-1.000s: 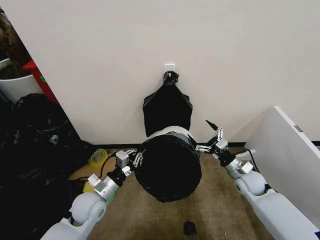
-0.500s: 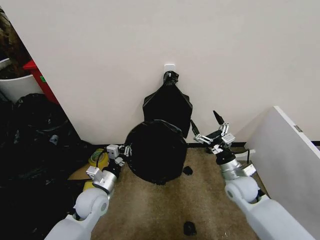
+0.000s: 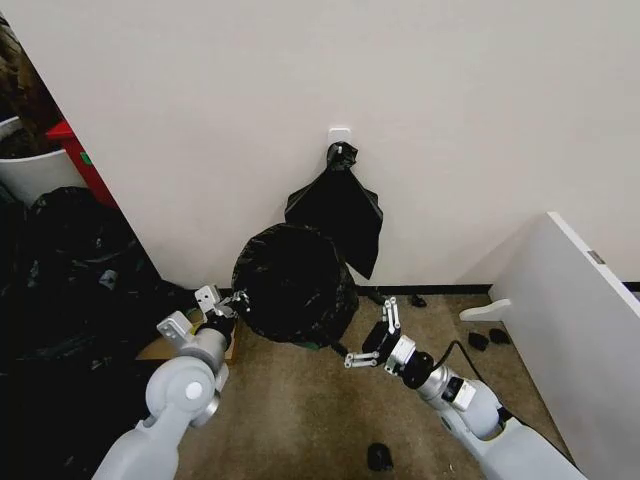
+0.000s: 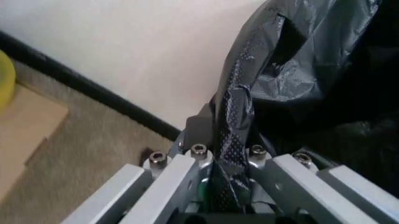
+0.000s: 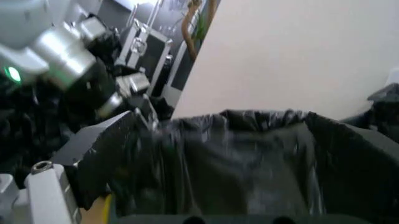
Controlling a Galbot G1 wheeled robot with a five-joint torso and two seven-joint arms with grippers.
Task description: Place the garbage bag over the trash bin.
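The bag is thin, glossy black plastic, finely crinkled, and it wraps a round form almost completely, so that the bin underneath is hidden but for a green sliver below the dark, drum-like bulk. It stands on the brown carpet at the far side of the floor, close to the wall, left of centre, just in front of a matte black bundle that hangs from a white hook plate by its knot. In the right wrist view the bag's gathered edge runs across a wide, dark mouth, though it is hard to say whether that edge lies on a rim. The left gripper is at the bag's left side, and in the left wrist view its jaws are clamped on a fold of the plastic drawn between them. The right gripper is low and near, just right of the bag's lower edge, its fingers spread apart and holding nothing. Counted: one wrapped bag, one hanging bundle, one heap of black bags on the left, one white tub with a red piece far left, one white panel on the right, and a few small dark scraps on the carpet, one of them nearest the robot.
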